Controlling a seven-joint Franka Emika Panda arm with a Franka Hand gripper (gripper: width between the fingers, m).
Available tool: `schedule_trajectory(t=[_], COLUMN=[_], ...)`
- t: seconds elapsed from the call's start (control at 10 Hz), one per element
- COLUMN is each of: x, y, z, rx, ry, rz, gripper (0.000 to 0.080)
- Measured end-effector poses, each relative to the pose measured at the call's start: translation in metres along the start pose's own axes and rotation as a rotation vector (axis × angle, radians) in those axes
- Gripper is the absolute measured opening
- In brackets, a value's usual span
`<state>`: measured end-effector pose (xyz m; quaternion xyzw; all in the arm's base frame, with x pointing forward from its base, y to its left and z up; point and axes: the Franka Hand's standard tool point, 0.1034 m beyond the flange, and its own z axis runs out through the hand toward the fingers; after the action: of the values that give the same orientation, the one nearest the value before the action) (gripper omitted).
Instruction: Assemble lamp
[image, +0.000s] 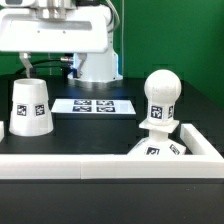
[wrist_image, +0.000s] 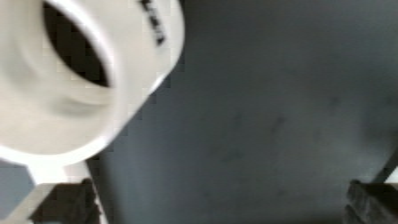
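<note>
The white cone shade (image: 30, 106) stands upright on the dark table at the exterior view's left. The ball-topped bulb (image: 161, 98) stands upright in the wide sloped base (image: 160, 150) at the exterior view's right. My gripper (image: 46, 66) hangs above and just in front of the shade, open and empty. In the wrist view the shade (wrist_image: 54, 120) fills one side, seen from above with its dark top hole. The gripper (wrist_image: 217, 205) shows only its two dark fingertips (wrist_image: 63, 200), set wide apart over bare table, beside the shade and not around it.
The marker board (image: 92, 105) lies flat on the table behind the shade. A long white rail (image: 100, 167) runs along the front, and another rail (image: 205, 140) runs along the right beside the base. The arm's white base (image: 95, 65) stands at the back.
</note>
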<state>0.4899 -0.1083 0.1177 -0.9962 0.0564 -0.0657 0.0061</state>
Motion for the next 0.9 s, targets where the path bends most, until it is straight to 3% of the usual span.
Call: schedule_trajectory(t=[0.3,0.7,0.9], x=[-0.008,-0.027,-0.030], y=[0.014,0.021,0.019], z=[-0.003,0.022,0.028], rx=[-0.004,-0.042,-0.045], ry=[0.009,0.016,0.008], rz=[-0.023,-0.035,-0.041], gripper=[0.0699,0.0699,0.0699])
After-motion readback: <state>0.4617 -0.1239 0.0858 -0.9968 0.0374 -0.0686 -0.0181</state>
